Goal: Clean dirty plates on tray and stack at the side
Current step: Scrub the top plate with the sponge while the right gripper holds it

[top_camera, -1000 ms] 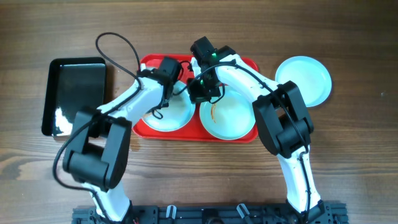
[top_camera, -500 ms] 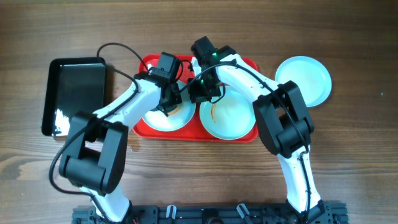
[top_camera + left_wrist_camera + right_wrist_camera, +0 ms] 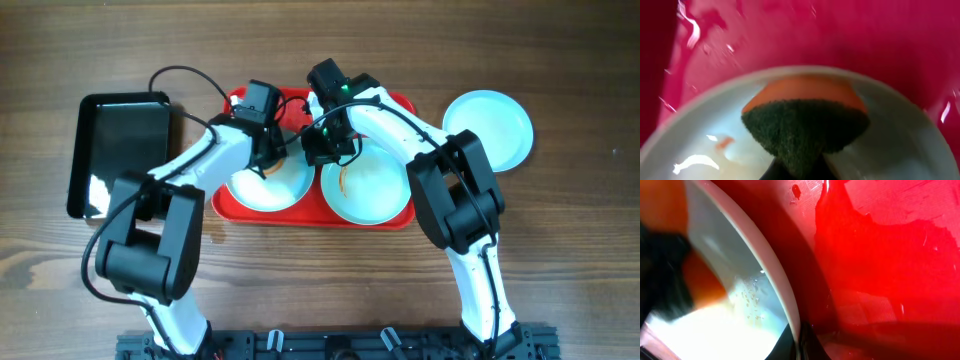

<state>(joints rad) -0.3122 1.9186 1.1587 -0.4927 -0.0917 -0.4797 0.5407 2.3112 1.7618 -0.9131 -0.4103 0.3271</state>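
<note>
Left gripper (image 3: 266, 148), clamping the sponge (image 3: 805, 125), is scrubbing the left plate (image 3: 262, 190) on the tray (image 3: 310, 216). Right gripper (image 3: 325, 142) is seemingly pinching its rim. The smeared plate (image 3: 370, 190) is waiting; 1 side plate (image 3: 490, 130) is lying off-tray.

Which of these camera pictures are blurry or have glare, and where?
Overhead view: sharp, evenly lit, one white glare patch on the black tray. Left wrist view: soft throughout, sponge and plate too close to focus, bright streaks on the red tray. Right wrist view: plate rim fairly crisp, left side a dark smear, wet sheen on the tray.
</note>
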